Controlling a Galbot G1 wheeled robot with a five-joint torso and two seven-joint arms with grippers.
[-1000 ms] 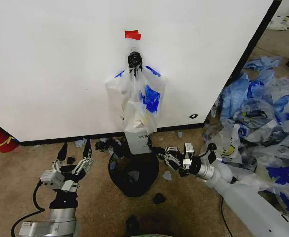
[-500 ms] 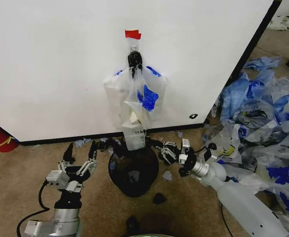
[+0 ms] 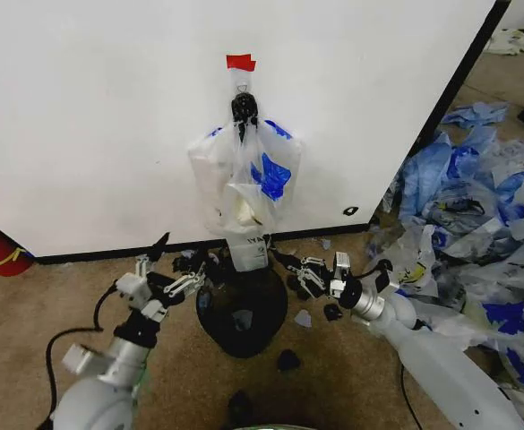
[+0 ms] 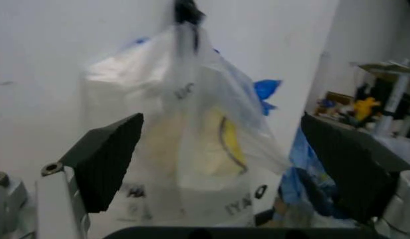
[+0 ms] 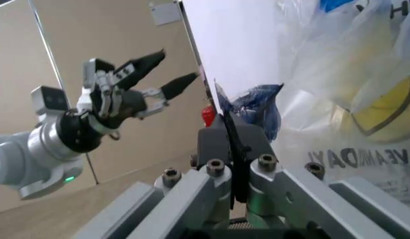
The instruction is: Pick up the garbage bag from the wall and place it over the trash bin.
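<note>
Over the last second the left gripper (image 3: 183, 261) has swung across toward the garbage bag (image 3: 245, 184), its black fingers spread wide and aimed at the bag's lower half, a sign the grab is about to begin. The right gripper (image 3: 290, 270), fingers pressed together on crumpled dark-blue film, has edged nearer the bag's bottom corner. The bag, thin crinkled see-through film with blue handles, hangs from a wall hook directly above the round black trash bin (image 3: 244, 315).

From our head we look down at the wall (image 3: 91, 125). Both wrist cameras face the bag (image 4: 191, 139) close up, sharing it with the head view.
</note>
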